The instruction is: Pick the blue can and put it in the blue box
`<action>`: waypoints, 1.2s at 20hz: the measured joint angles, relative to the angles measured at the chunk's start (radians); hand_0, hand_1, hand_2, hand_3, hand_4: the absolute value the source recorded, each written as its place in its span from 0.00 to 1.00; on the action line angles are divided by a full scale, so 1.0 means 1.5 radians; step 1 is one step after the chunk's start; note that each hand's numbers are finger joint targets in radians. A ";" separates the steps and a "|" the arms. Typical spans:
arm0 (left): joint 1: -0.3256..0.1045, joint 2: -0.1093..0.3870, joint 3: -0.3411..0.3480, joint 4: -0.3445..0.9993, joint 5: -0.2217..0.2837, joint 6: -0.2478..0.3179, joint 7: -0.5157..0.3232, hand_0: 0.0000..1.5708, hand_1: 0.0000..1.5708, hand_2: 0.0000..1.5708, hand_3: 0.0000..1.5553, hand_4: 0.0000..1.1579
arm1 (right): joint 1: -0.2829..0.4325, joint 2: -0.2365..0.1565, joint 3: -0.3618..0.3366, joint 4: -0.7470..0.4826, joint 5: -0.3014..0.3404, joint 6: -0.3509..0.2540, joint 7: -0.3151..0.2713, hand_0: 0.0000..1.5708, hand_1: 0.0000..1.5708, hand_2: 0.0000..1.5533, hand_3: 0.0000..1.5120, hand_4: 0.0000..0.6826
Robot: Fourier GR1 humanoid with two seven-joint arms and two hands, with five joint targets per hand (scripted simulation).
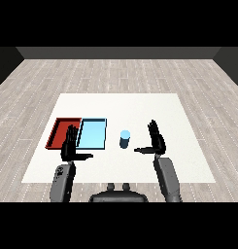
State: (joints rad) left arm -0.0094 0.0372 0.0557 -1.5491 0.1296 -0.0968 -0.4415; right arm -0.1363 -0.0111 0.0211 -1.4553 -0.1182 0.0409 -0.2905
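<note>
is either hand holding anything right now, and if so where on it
Nothing is held. Left hand and right hand are open; the blue can stands untouched.

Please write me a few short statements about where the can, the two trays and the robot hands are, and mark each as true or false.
1. The blue can stands upright on the white table, to the right of both trays. True.
2. The can lies inside the light blue tray. False: it stands on the table, outside that tray.
3. The red tray lies to the left of the light blue tray. True.
4. The right robot hand is curled round the can. False: its fingers are straight and it is apart from the can, to its right.
5. The left robot hand holds the can. False: it is open and holds nothing.
</note>
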 measured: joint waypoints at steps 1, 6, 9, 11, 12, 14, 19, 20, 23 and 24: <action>-0.002 -0.002 -0.001 0.005 -0.002 0.002 -0.004 0.00 0.00 0.00 0.00 0.00 | -0.001 -0.004 -0.005 0.003 -0.007 0.007 0.004 0.00 0.00 0.00 0.00 0.00; -0.032 0.002 0.010 0.030 0.002 0.007 0.001 0.00 0.00 0.00 0.00 0.00 | -0.019 -0.002 -0.011 0.032 -0.026 0.010 0.018 0.00 0.00 0.00 0.00 0.00; -0.026 0.002 0.011 0.025 0.009 0.001 0.001 0.00 0.00 0.00 0.00 0.00 | -0.051 0.001 -0.017 0.083 -0.033 0.007 0.015 0.00 0.00 0.00 0.00 0.00; -0.011 0.000 0.009 0.020 0.008 0.001 -0.006 0.00 0.00 0.00 0.00 0.00 | -0.048 0.004 -0.006 0.088 -0.041 -0.005 0.013 0.00 0.00 0.00 0.00 0.00; -0.012 0.004 0.015 0.018 0.013 -0.001 -0.004 0.00 0.00 0.00 0.00 0.00 | -0.052 0.004 0.000 0.098 -0.045 -0.011 0.012 0.00 0.00 0.00 0.00 0.00; -0.006 0.000 0.008 0.019 0.006 0.004 -0.015 0.00 0.00 0.00 0.00 0.00 | -0.065 0.006 0.005 0.130 -0.053 -0.024 -0.001 0.00 0.00 0.00 0.00 0.00; -0.008 0.007 0.015 -0.005 0.023 0.000 0.008 0.00 0.00 0.00 0.00 0.00 | -0.088 0.007 0.035 0.167 -0.080 -0.056 -0.003 0.00 0.00 0.00 0.00 0.00; -0.004 0.010 0.020 -0.003 0.029 -0.007 0.003 0.00 0.00 0.00 0.00 0.00 | -0.085 0.007 0.045 0.171 -0.087 -0.064 -0.007 0.00 0.00 0.00 0.00 0.00; -0.006 0.006 0.018 -0.013 0.035 -0.005 0.011 0.00 0.00 0.00 0.00 0.00 | -0.089 0.007 0.060 0.197 -0.097 -0.076 -0.025 0.00 0.00 0.00 0.00 0.00; -0.007 0.008 0.019 -0.021 0.034 -0.002 0.019 0.00 0.00 0.00 0.00 0.00 | -0.100 0.007 0.056 0.214 -0.099 -0.073 -0.030 0.00 0.00 0.00 0.00 0.00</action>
State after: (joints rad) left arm -0.0197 0.0486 0.0840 -1.5800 0.1813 -0.0994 -0.4130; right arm -0.2856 -0.0003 0.1048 -1.1338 -0.2670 -0.0687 -0.3349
